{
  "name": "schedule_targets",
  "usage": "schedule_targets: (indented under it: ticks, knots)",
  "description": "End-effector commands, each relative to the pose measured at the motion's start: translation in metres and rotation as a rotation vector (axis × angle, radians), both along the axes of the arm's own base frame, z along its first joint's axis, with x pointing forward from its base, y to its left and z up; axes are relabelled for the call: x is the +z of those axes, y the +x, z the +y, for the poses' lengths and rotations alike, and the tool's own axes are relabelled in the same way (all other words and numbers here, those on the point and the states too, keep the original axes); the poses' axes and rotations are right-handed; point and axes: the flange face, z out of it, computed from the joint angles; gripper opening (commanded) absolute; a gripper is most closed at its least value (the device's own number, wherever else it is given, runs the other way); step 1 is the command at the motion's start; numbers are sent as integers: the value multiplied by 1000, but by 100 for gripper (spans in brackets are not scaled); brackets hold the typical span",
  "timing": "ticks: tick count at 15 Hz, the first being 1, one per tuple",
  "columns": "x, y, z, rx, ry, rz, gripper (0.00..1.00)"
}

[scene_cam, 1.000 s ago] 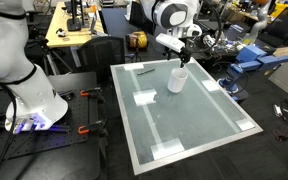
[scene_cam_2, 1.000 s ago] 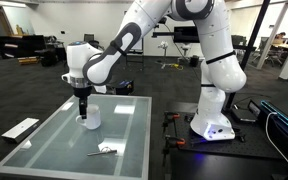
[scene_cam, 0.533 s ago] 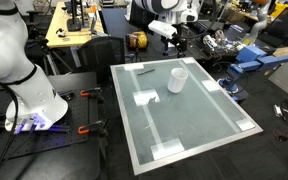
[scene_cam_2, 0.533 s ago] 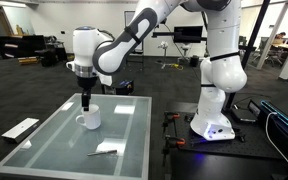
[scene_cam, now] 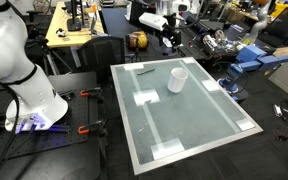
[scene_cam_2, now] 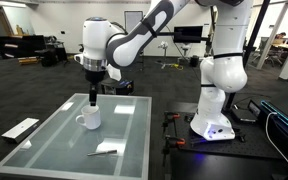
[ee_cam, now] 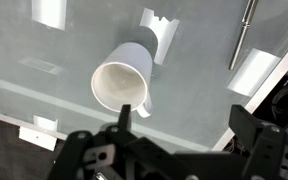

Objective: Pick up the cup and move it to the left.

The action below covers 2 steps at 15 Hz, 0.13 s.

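From where I'm standing, the table takes the left of the room, a frosted glass top with white tape squares on it. A flat little tool lies toward six o'clock of the cup in an exterior view. The cup itself stands upright on the glass, apart from everything, near the far edge in an exterior view.

Directly above it, at twelve o'clock, hangs the gripper, clear of the rim and carrying nothing. In the wrist view the cup shows its open mouth just above the tip of the dark left finger, with a handle stub poking out around five o'clock. The fingers seem set wide, though I can't tell the exact gap.

To my eye the cup rests free, so either the grasp has not begun or the placing is done. If a pick is in hand, I'd keep the fingers wide, come straight down, and pinch one wall away from the handle. Glass is slick; a glancing touch could tip it.

To the right stands the arm's white base.
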Motion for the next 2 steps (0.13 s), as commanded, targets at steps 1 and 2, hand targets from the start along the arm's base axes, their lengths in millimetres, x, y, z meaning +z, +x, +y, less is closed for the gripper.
schedule_targets:
  ticks: [1, 2]
  knots:
    - [1, 0, 0, 0, 0, 1, 100]
    - [0, 0, 0, 0, 0, 1, 100]
